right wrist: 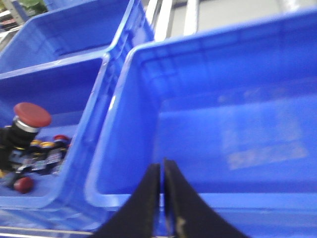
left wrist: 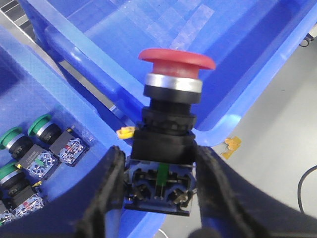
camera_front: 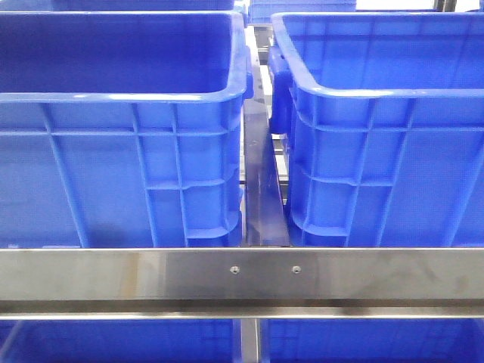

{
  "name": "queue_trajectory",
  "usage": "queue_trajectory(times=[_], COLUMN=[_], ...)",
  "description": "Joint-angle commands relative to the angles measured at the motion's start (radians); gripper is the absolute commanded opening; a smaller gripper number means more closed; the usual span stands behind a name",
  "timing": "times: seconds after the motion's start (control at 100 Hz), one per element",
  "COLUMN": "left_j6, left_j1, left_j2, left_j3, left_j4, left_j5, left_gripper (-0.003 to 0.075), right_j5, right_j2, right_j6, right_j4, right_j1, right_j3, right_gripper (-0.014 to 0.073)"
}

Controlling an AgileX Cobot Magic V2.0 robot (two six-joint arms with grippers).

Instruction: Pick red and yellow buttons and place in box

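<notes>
So the red button (left wrist: 176,59) is really a full mushroom-head pushbutton switch: red domed cap, metal collar, black threaded body, and a blocky contact unit underneath. It's being carried by the left tool (left wrist: 159,186), whose two black fingers are clamped on opposite sides of the contact block, above the gap between the two blue crates. The empty box (left wrist: 198,34) lies just beyond it.

Handling-wise it can be judged as rigid, hard plastic and metal, fairly light but top-heavy because of the wide cap. The cap is smooth and rounded, so it'd probably slip if pinched there; the flat-sided block at the base is the sensible spot, and that's where it's held. Nothing fragile is expected, maybe the small terminals.

The long axis runs from block to cap, straight out past the fingertips, cap pointing away from the wrist toward the box, with a slight tilt.

The right tool (right wrist: 163,198) is closed on nothing, hanging over the near rim of its crate (right wrist: 119,163). More switches, green-capped (left wrist: 12,136), are seen in the source crate (left wrist: 44,94).
</notes>
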Motion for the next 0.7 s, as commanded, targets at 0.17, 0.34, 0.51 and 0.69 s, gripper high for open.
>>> queue_trajectory(times=[0.17, 0.34, 0.51, 0.69], left_j6=[0.0, 0.0, 0.0, 0.0], left_j1=[-0.007, -0.007, -0.007, -0.007], left_j2=[-0.04, -0.04, -0.04, -0.04], left_j3=[-0.03, -0.03, -0.03, -0.03], left_j4=[-0.008, -0.008, -0.008, -0.008], left_j5=[-0.067, -0.066, -0.066, -0.066], left_gripper=[0.0041, 0.0041, 0.0041, 0.0041], right_j5=[-0.074, -0.084, -0.027, 0.102], right_j2=[0.064, 0.149, 0.292, 0.475], right_j6=[-0.006, -0.126, -0.434, -0.71], right_j4=[0.23, 0.397, 0.747, 1.065], right_j1=[-0.006, -0.006, -0.006, -0.004], right_j3=[-0.032, -0.033, -0.049, -0.1], right_gripper=[0.0563, 0.0573, 0.0573, 0.0573])
